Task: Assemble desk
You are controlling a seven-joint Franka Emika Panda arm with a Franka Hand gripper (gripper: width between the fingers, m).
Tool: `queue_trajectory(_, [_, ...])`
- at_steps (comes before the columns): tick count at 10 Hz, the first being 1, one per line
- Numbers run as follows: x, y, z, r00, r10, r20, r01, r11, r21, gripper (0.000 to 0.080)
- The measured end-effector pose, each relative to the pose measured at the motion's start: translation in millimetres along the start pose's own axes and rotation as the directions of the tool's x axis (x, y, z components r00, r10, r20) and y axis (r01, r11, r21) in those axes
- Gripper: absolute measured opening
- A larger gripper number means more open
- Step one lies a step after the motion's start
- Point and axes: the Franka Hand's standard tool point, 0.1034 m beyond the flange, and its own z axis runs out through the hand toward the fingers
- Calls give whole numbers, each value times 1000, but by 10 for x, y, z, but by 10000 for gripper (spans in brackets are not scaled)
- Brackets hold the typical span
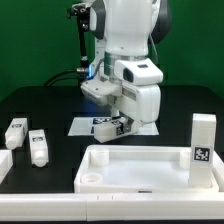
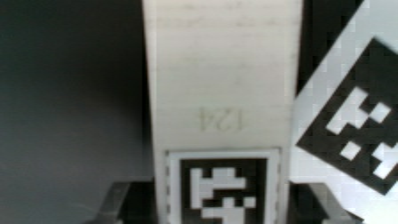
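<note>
Gripper is low over the marker board, far centre, jaws clamped on a leg block. Desk top lies near, rim up. An upright leg stands at its right end, seemingly fitted. A loose leg and a second loose leg wait at left. Most fitting remains.

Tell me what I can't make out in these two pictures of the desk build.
- Gripper: exterior view, the fingers hide part of the leg they grip.
- That leg: wrist view, far end cut by the frame edge.
- Marker board: wrist view, partly behind the leg, cut by the edge.
- Desk top: exterior view, its right end is partly hidden by the upright leg.
- Lying leg: exterior view, tag too small to read.
</note>
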Motion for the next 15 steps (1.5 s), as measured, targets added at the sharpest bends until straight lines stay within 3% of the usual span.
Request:
queue_trajectory(5, [-82,-58,58,973,-230,5,230,973,14,294])
queue_trajectory(6, [-90,-54,40,980,-198,7,198,980,14,465])
queue_trajectory(7, [-134,-16,-78,982,-187,24,187,982,4,605])
queue_trajectory(8, [-178,25,-195,988,-147,41,148,989,-10,637])
queue_trajectory(10, [-279,147,-393,985,163,60,-160,986,-44,647])
queue_trajectory(13, [-496,368,-462,929,364,71,-360,930,-71,648])
queue_trajectory(15, [-475,357,-446,863,501,57,-497,864,-77,648])
